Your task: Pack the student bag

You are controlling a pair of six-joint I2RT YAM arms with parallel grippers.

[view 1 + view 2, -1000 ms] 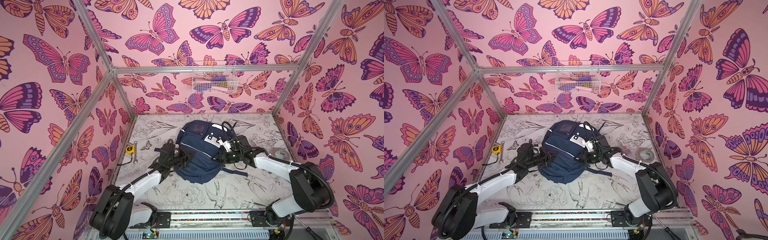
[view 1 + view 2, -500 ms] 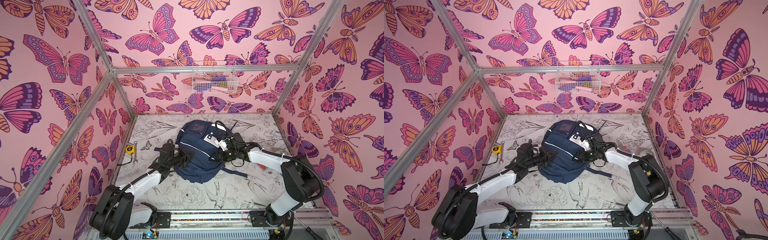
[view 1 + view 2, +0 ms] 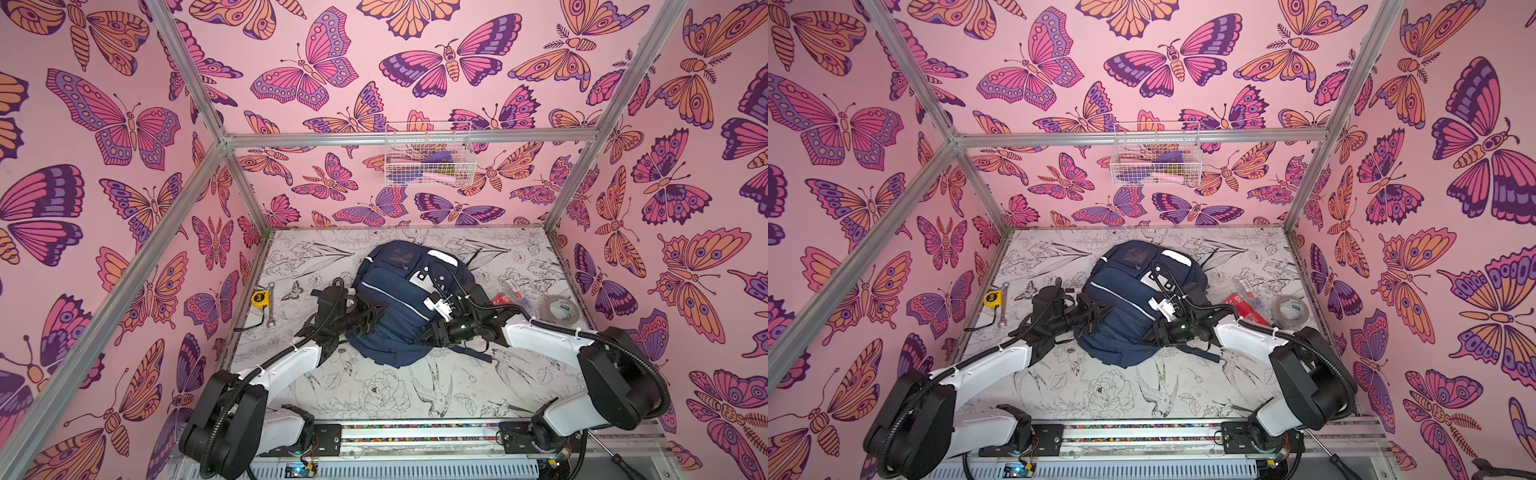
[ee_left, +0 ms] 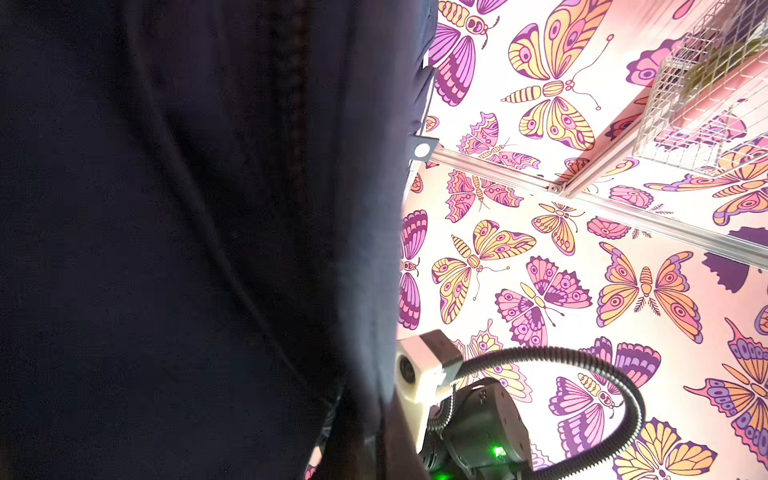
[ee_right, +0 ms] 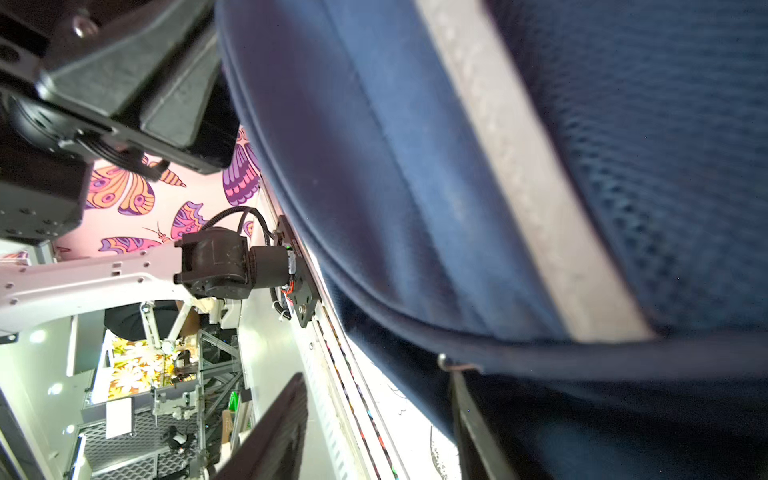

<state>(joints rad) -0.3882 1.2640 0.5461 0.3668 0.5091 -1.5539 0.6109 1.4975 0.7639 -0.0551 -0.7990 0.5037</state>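
The student bag (image 3: 395,299) (image 3: 1121,299), navy with thin white stripes, lies flat in the middle of the table in both top views. My left gripper (image 3: 371,315) (image 3: 1100,309) is shut on a fold of fabric on its left side. In the left wrist view dark bag cloth (image 4: 166,249) covers the jaws. My right gripper (image 3: 428,334) (image 3: 1152,334) is at the bag's front right corner. In the right wrist view it (image 5: 378,386) stands open. One of its fingers (image 5: 469,415) lies against the bag (image 5: 415,166) by a zip pull, and the other stands free.
A yellow tape measure (image 3: 260,298) and a wrench (image 3: 270,309) lie at the table's left edge. A red packet (image 3: 505,298) and a tape roll (image 3: 561,308) lie to the right of the bag. A wire basket (image 3: 430,156) hangs on the back wall.
My right gripper has slid from the bag's upper right side down to its front right corner, and its jaws have narrowed. The left arm has stayed put.
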